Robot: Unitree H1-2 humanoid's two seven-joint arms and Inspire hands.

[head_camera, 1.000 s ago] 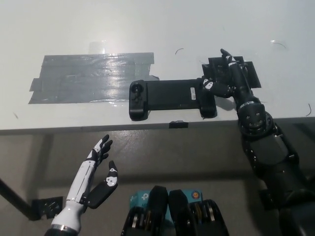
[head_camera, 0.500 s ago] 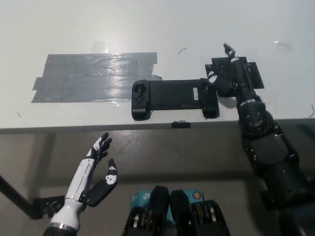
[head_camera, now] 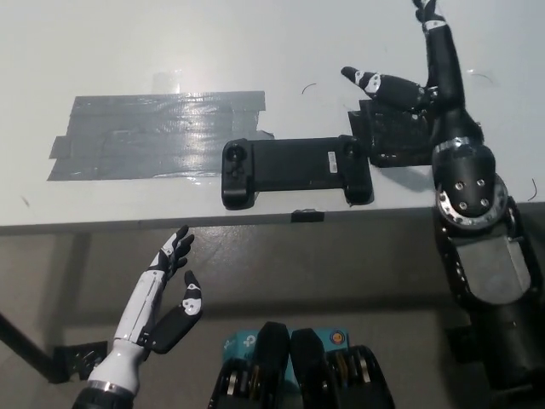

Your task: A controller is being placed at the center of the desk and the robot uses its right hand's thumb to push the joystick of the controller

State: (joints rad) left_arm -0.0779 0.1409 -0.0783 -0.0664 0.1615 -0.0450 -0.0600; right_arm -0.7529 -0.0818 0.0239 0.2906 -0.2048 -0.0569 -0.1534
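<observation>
Controller (head_camera: pixel 296 170) lies flat near the worktop's (head_camera: pixel 255 51) front edge, about midway along it, just right of a grey tape patch (head_camera: pixel 157 135). Right hand (head_camera: pixel 417 81) is above the worktop beyond the controller's right end, fingers spread, holding nothing, clear of the controller. Left hand (head_camera: pixel 170 294) rests below the front edge, fingers apart, empty.

head view only | mounted high on robot's head, facing steeply down | close over near edge of white flat-topped desk (head_camera: pixel 281 51), floor below in lower half | wide patch of grey duct tape (head_camera: pixel 145 136) left of centre | no second view, no overlap
</observation>
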